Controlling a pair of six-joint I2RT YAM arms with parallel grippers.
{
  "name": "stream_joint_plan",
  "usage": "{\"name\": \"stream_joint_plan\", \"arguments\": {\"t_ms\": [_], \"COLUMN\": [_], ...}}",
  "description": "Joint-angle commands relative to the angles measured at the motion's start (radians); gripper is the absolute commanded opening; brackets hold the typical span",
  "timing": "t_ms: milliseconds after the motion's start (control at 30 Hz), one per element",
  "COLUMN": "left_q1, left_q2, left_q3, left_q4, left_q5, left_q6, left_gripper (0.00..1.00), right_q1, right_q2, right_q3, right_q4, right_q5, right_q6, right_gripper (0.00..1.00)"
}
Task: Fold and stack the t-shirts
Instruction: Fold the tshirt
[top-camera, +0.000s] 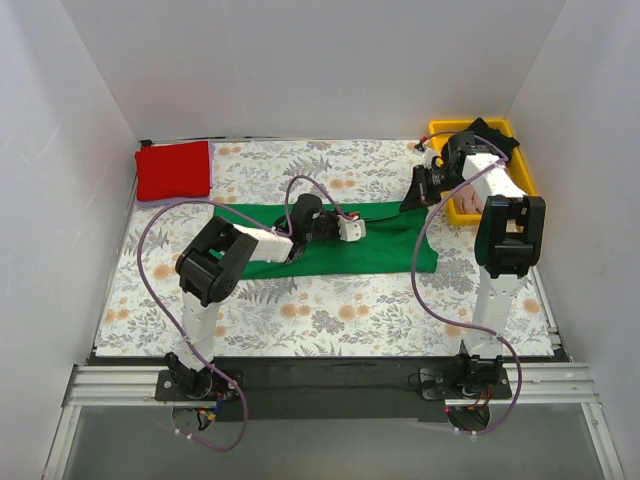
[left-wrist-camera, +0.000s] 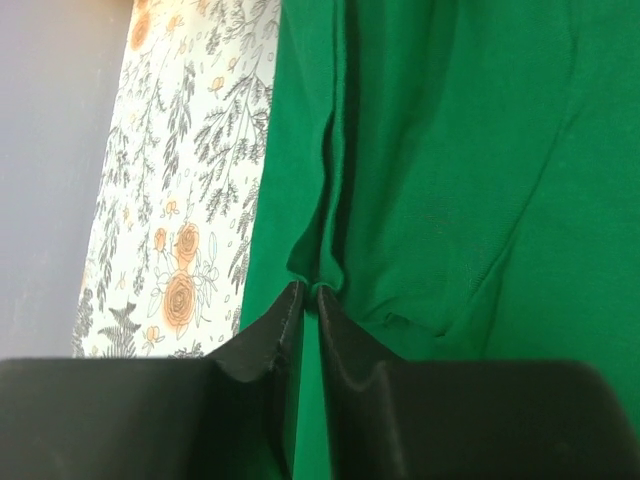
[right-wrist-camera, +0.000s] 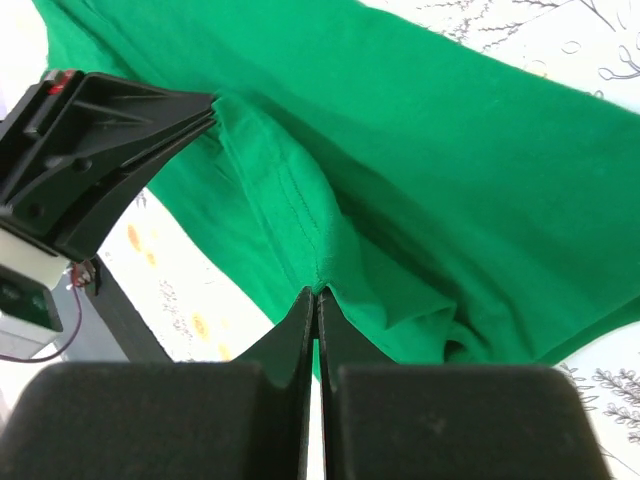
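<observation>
A bright green t-shirt (top-camera: 385, 248) lies spread across the middle of the floral cloth. My left gripper (top-camera: 358, 235) is shut on a pinched fold of it near its middle, seen close in the left wrist view (left-wrist-camera: 308, 290) on the green cloth (left-wrist-camera: 450, 180). My right gripper (top-camera: 412, 195) is shut on a hem ridge of the same shirt near its far right edge (right-wrist-camera: 317, 292), with green cloth (right-wrist-camera: 450, 180) beyond it. The left gripper (right-wrist-camera: 215, 105) also shows there, pinching the same ridge. A folded red t-shirt (top-camera: 173, 170) lies at the back left. A dusty pink t-shirt (top-camera: 466, 206) lies in the tray.
A yellow plastic tray (top-camera: 452, 127) stands at the back right, partly behind the right arm. The grey-and-orange floral cloth (top-camera: 330, 305) covers the table. White walls close in the left, back and right sides. Purple cables loop from both arms.
</observation>
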Motion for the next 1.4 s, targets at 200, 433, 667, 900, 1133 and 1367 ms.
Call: {"name": "stream_joint_plan", "arguments": {"t_ms": [200,433,667,900,1133,1367], "left_q1": [0.053,0.113,0.125,0.125,0.125,0.123], "left_q2": [-0.095,-0.12,-0.065,0.0,0.075,0.124], "left_q3": [-0.007,0.033,0.177,0.277,0.381,0.427], "left_q4": [0.007,-0.09,-0.289,-0.358,-0.456,-0.466], "left_q5": [-0.036,-0.025,0.144,0.203,0.255,0.265], "left_q6": [-0.259,-0.425,-0.493,-0.537,-0.556,-0.562], "left_gripper": [0.26,0.21,0.26,0.31,0.33,0.37], "right_q1": [0.014,0.014,0.019,0.022,0.027,0.033], "right_q2": [-0.002,0.062,0.122,0.16,0.174,0.168], "right_q3": [0.007,0.075,0.138,0.164,0.171,0.162], "right_q4": [0.064,0.138,0.15,0.181,0.199,0.201], "right_q5": [-0.024,0.013,0.074,0.105,0.099,0.085], "right_q6": [0.056,0.095,0.105,0.138,0.146,0.149], "right_gripper": [0.01,0.01,0.01,0.01,0.01,0.01]}}
